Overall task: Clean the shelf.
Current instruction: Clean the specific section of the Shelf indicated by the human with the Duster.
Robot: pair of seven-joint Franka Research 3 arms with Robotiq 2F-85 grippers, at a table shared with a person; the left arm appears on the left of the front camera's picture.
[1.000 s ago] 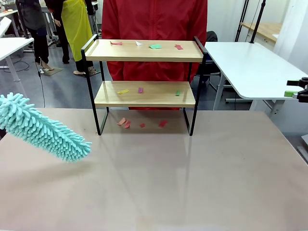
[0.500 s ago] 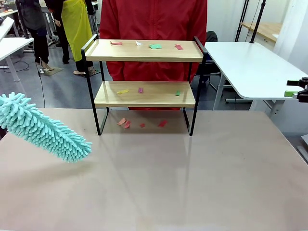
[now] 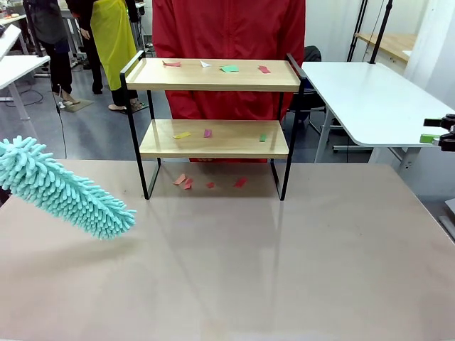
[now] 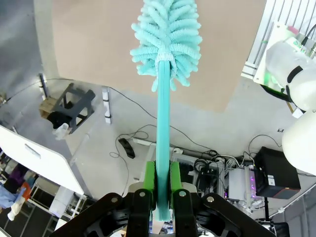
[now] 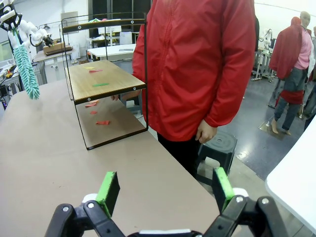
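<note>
The shelf [image 3: 213,138] stands at the far middle of the table, a two-tier rack with wooden boards in a black frame. Coloured paper scraps [image 3: 229,68] lie on its top board, on its lower board and on the table under it. My left gripper [image 4: 163,170] is shut on the handle of a teal fluffy duster [image 4: 165,34]. The duster [image 3: 67,192] hangs over the table's left side, left of the shelf and apart from it. My right gripper [image 5: 165,188] stands open and holds nothing; in the front view the right gripper [image 3: 435,135] sits at the right edge. The right wrist view shows the shelf [image 5: 106,79] and duster [image 5: 25,69].
A person in a red jacket [image 3: 227,28] stands right behind the shelf, one hand [image 5: 203,132] hanging down. A white table [image 3: 370,99] stands at the right beyond the brown table [image 3: 284,270]. Other people stand farther back on the left.
</note>
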